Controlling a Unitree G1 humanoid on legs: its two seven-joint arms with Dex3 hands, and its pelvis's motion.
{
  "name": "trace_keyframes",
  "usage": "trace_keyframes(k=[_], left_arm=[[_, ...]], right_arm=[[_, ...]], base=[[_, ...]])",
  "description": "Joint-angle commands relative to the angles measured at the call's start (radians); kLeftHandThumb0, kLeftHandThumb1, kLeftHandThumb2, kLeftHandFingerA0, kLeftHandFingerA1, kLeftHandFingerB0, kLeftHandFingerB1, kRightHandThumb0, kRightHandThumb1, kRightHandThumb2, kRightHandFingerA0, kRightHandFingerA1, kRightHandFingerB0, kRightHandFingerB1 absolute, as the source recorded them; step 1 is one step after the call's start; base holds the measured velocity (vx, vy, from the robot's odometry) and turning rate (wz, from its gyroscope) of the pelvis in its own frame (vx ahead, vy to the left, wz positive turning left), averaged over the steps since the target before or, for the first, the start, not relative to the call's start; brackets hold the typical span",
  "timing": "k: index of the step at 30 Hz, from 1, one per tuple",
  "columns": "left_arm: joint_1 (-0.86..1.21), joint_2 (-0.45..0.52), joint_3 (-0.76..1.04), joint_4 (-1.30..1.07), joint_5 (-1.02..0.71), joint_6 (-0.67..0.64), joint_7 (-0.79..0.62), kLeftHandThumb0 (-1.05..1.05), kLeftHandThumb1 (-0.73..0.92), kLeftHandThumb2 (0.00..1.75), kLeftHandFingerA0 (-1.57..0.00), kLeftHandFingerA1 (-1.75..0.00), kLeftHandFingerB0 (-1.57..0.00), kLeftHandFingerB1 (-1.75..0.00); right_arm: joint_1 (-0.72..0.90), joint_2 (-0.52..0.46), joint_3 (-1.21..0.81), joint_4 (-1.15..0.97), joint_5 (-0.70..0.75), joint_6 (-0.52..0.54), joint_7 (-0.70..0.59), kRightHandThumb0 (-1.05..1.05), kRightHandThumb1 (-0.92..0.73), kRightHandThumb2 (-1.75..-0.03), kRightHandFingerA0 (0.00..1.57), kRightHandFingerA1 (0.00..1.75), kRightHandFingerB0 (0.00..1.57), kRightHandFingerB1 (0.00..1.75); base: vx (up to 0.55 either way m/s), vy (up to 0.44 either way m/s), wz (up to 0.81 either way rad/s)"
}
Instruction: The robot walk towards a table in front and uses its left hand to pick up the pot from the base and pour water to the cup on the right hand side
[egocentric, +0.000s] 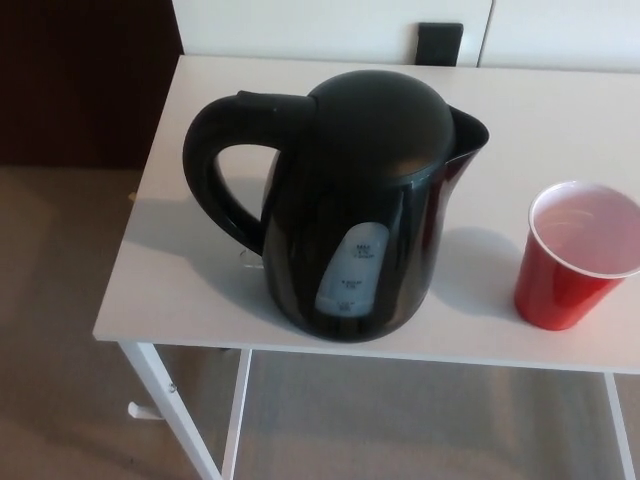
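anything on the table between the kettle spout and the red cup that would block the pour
Nothing visible does. The black kettle stands upright with its spout facing the red cup, and only bare white table lies between them. Neither robot hand is in view.
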Motion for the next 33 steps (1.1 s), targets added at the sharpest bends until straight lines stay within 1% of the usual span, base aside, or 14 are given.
trace_keyframes(k=[1,5,6,7,11,13,14,19,20,24,28,29,31,33], left_arm=[[-0.101,0.195,0.005,-0.524,-0.173,0.302,0.01,0.07,0.56,0.64,-0.06,-0.35,-0.04,-0.25],[-0.193,0.192,-0.068,-0.535,-0.105,0.303,0.014,0.11,0.53,0.55,-0.1,-0.43,-0.07,-0.36],[-0.227,0.19,-0.109,-0.528,-0.046,0.282,0.012,0.08,0.35,0.81,-0.07,-0.52,0.0,-0.47],[-0.252,0.189,-0.137,-0.528,-0.007,0.282,0.022,0.06,0.48,0.53,-0.16,-0.44,-0.1,-0.35],[-0.333,0.171,-0.234,-0.524,0.072,0.327,0.07,-0.01,0.49,0.53,-0.18,-0.4,-0.14,-0.33],[-0.363,0.163,-0.273,-0.506,0.096,0.327,0.075,-0.06,0.48,0.53,-0.17,-0.4,-0.14,-0.32],[-0.38,0.16,-0.294,-0.489,0.111,0.33,0.079,-0.14,0.48,0.55,-0.18,-0.38,-0.15,-0.31],[-0.471,0.137,-0.39,-0.383,0.173,0.345,0.108,-0.27,0.45,0.59,-0.18,-0.37,-0.16,-0.32],[-0.486,0.132,-0.403,-0.367,0.178,0.342,0.108,-0.2,0.39,0.9,-0.08,-0.51,-0.06,-0.5],[-0.516,0.125,-0.435,-0.326,0.203,0.314,0.109,-0.46,0.44,0.64,-0.18,-0.38,-0.12,-0.33],[-0.535,0.113,-0.477,-0.324,0.246,0.317,0.13,-0.22,0.39,0.9,-0.08,-0.5,-0.07,-0.5],[-0.538,0.109,-0.484,-0.335,0.252,0.327,0.133,-0.41,0.43,0.63,-0.19,-0.37,-0.14,-0.33],[-0.538,0.103,-0.492,-0.344,0.258,0.335,0.138,-0.43,0.43,0.64,-0.2,-0.37,-0.14,-0.34],[-0.538,0.087,-0.504,-0.368,0.266,0.352,0.145,-0.41,0.43,0.64,-0.21,-0.38,-0.15,-0.34]], right_arm=[[0.0,-0.018,0.0,0.006,0.0,0.002,-0.001,-0.07,-0.36,-0.84,0.41,0.62,0.21,0.51],[0.003,-0.016,-0.006,0.001,0.007,0.005,-0.002,-0.05,-0.36,-0.84,0.41,0.62,0.21,0.51],[0.008,-0.015,0.001,-0.001,0.0,0.001,-0.005,-0.08,-0.36,-0.84,0.44,0.63,0.22,0.52],[0.007,-0.014,0.003,0.0,-0.002,0.0,-0.009,-0.07,-0.37,-0.84,0.43,0.62,0.21,0.51],[0.002,-0.01,-0.004,0.0,0.006,0.005,-0.006,-0.06,-0.36,-0.84,0.46,0.64,0.22,0.52],[-0.002,-0.01,-0.009,0.0,0.012,0.011,-0.01,-0.09,-0.53,-0.54,0.55,0.52,0.33,0.37],[-0.001,-0.01,-0.009,-0.001,0.012,0.011,-0.007,-0.05,-0.38,-0.85,0.45,0.64,0.21,0.52],[0.005,-0.015,-0.004,-0.004,0.008,0.008,0.008,-0.08,-0.37,-0.84,0.43,0.63,0.2,0.51],[0.004,-0.015,-0.005,-0.004,0.008,0.01,0.009,-0.06,-0.37,-0.84,0.43,0.62,0.19,0.51],[0.002,-0.014,-0.006,-0.007,0.01,0.008,0.005,-0.07,-0.37,-0.84,0.43,0.63,0.21,0.51],[-0.005,-0.013,-0.01,-0.006,0.013,0.012,-0.002,-0.06,-0.36,-0.84,0.45,0.64,0.22,0.52],[-0.007,-0.013,-0.008,-0.006,0.01,0.009,-0.003,-0.06,-0.36,-0.84,0.46,0.64,0.22,0.52],[-0.008,-0.012,-0.008,-0.005,0.01,0.008,-0.004,-0.09,-0.54,-0.55,0.53,0.52,0.33,0.37],[-0.013,-0.014,-0.001,-0.008,0.003,0.012,-0.017,-0.15,-0.52,-0.57,0.52,0.51,0.32,0.38]], base=[[0.0,0.0,0.0],[0.0,0.0,0.0],[0.0,0.0,0.0],[0.0,0.0,0.0],[0.0,0.0,0.0],[0.0,0.0,0.0],[0.0,0.0,0.0],[0.0,0.0,0.0],[0.0,0.0,0.0],[0.0,0.0,0.0],[0.0,0.0,0.0],[0.0,0.0,0.0],[0.0,0.0,0.0],[0.0,0.0,0.0]])
